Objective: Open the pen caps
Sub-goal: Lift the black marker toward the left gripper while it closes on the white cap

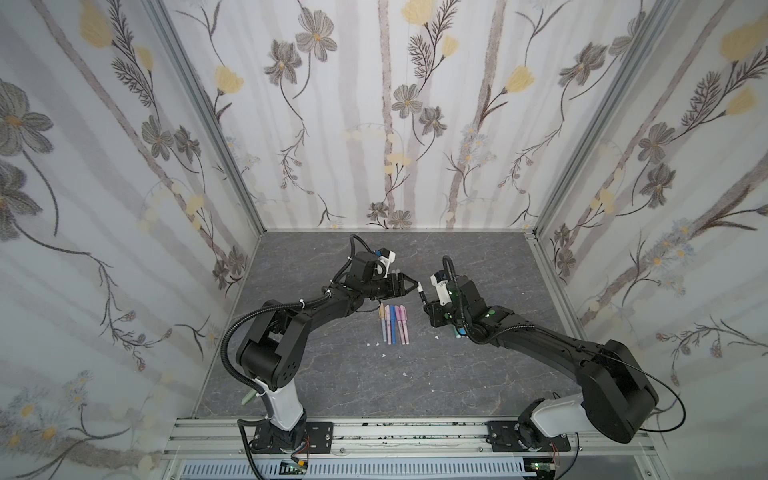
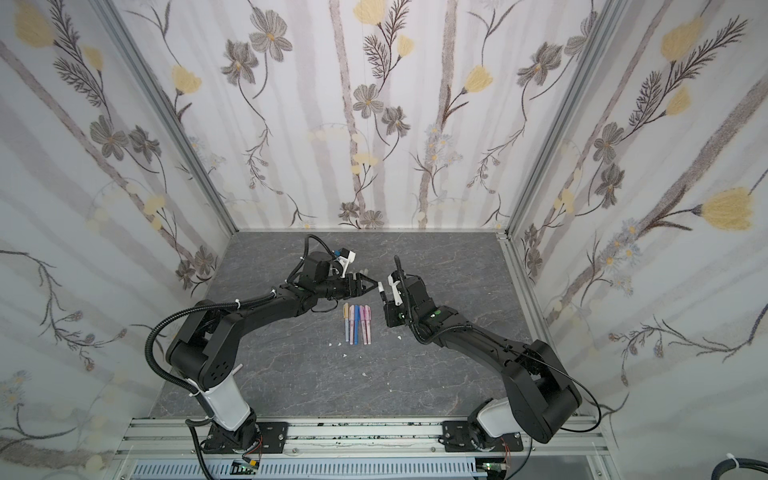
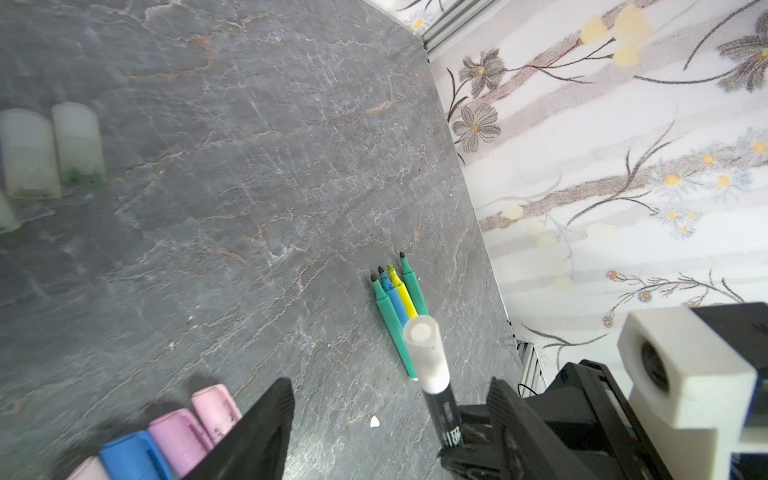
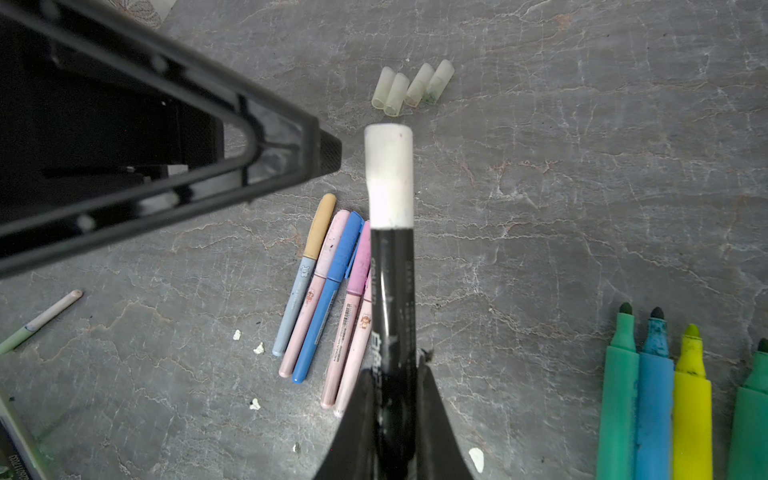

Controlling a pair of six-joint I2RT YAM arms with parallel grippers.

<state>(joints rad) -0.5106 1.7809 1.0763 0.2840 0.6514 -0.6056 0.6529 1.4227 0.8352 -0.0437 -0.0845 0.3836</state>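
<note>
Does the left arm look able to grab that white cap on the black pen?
Probably yes. The left pincer is open right beside the white cap, nothing lies between them, and the right pincer holds the black pen aloft.

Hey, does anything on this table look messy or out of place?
Small white scraps lie scattered on the table near the slim pens, and one pale green pen lies alone, apart from the others.

A robot test cell: two arms (image 1: 291, 316) bolted to an aluminium rail (image 1: 415, 434), a marble-look surface (image 1: 332, 386) boxed in by floral panels (image 1: 374, 83) on aluminium posts (image 1: 208, 116).
</note>
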